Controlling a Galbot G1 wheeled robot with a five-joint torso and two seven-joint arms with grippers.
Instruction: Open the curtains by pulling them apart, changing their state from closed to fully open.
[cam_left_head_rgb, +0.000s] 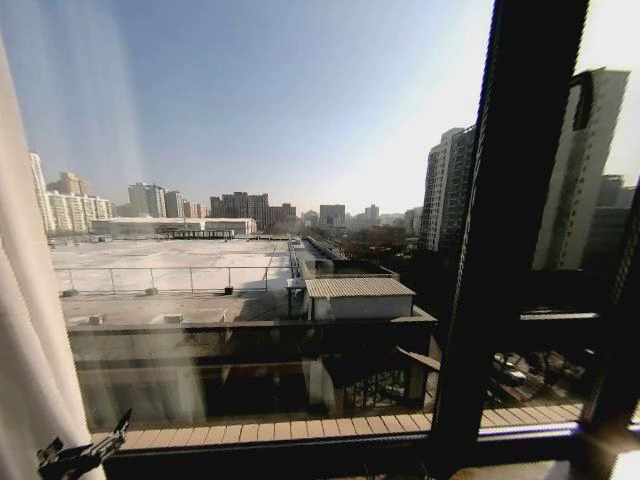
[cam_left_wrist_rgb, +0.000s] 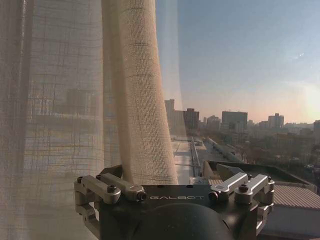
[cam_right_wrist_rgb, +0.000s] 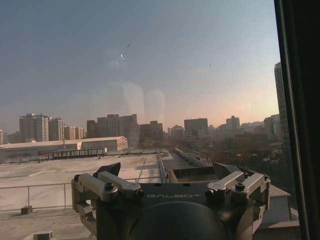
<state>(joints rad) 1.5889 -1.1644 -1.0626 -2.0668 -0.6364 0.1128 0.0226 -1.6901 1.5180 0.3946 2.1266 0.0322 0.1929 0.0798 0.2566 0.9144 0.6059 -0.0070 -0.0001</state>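
Observation:
The curtains (cam_left_head_rgb: 25, 330) hang bunched in pleats at the far left edge of the window, leaving the glass bare across the middle. In the left wrist view the sheer cream curtains (cam_left_wrist_rgb: 60, 110) stand close ahead, with the thicker hemmed edge (cam_left_wrist_rgb: 145, 110) dropping down between the spread fingers. My left gripper (cam_left_wrist_rgb: 167, 175) is open around that hem and shows low at the curtain's foot (cam_left_head_rgb: 95, 448) in the head view. My right gripper (cam_right_wrist_rgb: 167, 172) is open, facing bare glass with nothing between its fingers.
A thick dark window frame bar (cam_left_head_rgb: 505, 220) runs top to bottom on the right, and the same bar (cam_right_wrist_rgb: 300, 120) stands beside my right gripper. A dark sill (cam_left_head_rgb: 300, 455) runs along the bottom. Rooftops and city buildings lie beyond the glass.

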